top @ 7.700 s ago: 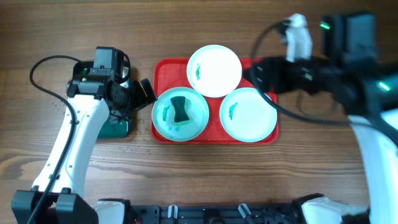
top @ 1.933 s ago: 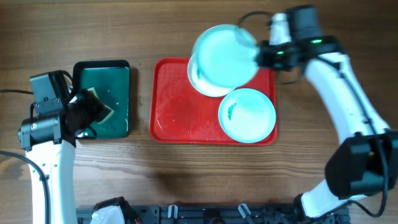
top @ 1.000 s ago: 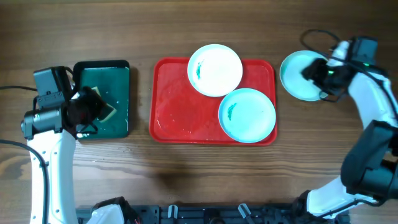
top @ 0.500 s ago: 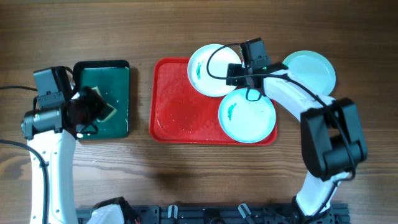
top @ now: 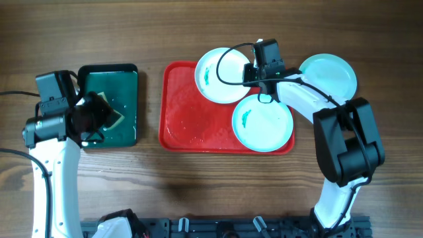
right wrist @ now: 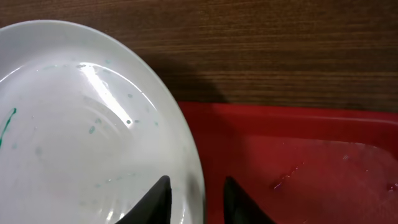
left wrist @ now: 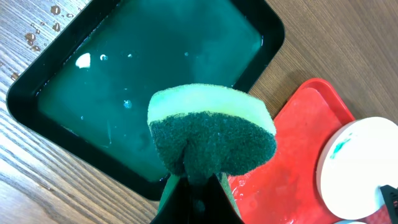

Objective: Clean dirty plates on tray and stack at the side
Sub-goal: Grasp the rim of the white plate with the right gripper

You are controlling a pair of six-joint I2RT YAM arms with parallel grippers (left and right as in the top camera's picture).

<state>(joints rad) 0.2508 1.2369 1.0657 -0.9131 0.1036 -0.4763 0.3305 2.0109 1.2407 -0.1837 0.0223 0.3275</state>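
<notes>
Right gripper part open, jaws astride the white plate rim, a gap showing on the outer side; plate at the far edge of the red tray; one aqua plate on tray, other aqua plate on table right of it; left gripper clamped on sponge above green tray.
</notes>
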